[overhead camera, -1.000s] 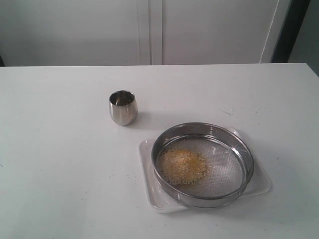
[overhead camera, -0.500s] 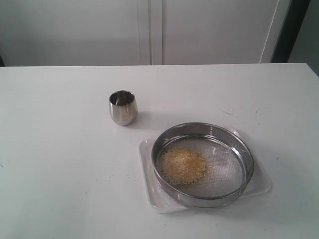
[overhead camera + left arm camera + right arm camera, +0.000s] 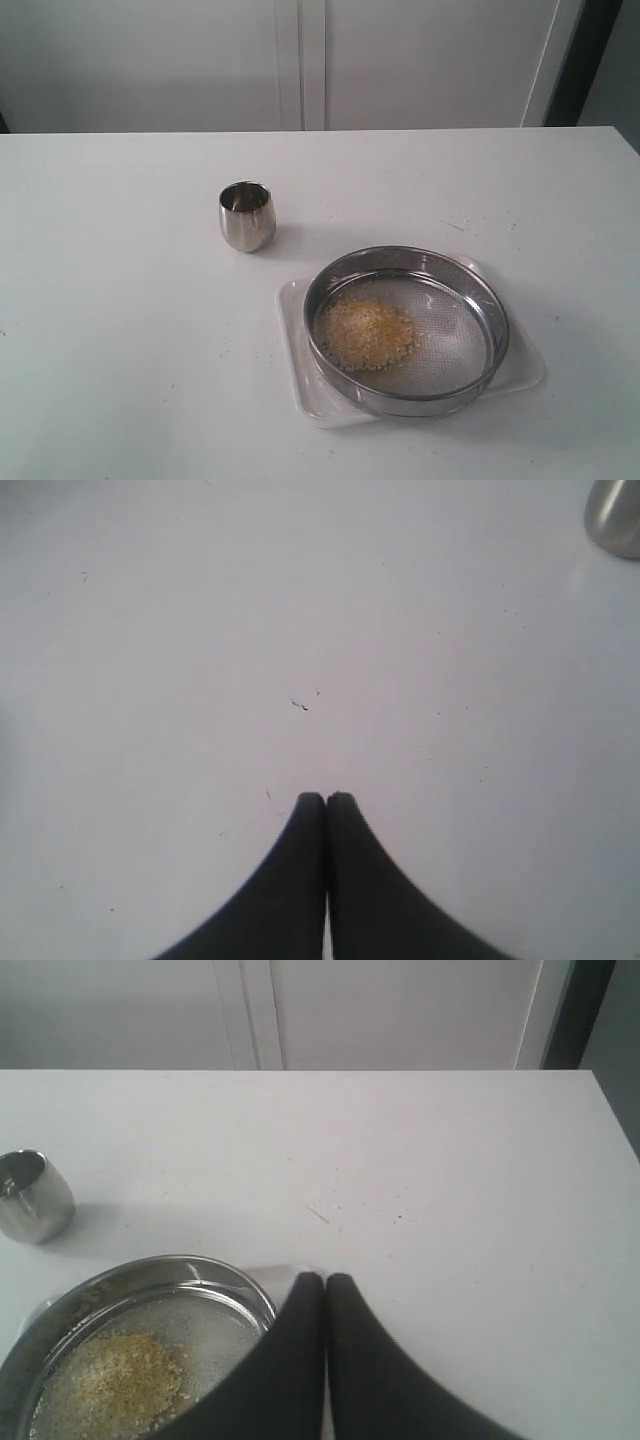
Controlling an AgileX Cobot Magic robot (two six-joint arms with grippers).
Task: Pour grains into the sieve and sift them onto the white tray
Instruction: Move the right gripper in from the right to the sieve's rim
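Observation:
The round steel sieve (image 3: 406, 330) rests on the white tray (image 3: 293, 370) at the front right of the table. A yellow-orange heap of grains (image 3: 364, 333) lies on the left half of its mesh. In the right wrist view the sieve (image 3: 215, 1278) and the grains (image 3: 112, 1378) appear beside my right gripper (image 3: 326, 1278), which is shut and empty, near the sieve's rim. My left gripper (image 3: 326, 797) is shut and empty over bare table. Neither gripper shows in the exterior view.
A small steel cup (image 3: 246, 215) stands upright on the white table, behind and to the left of the sieve; it also shows as the cup (image 3: 32, 1198) in the right wrist view and the cup (image 3: 616, 516) in the left wrist view. White cabinet doors (image 3: 300, 60) rise behind the table.

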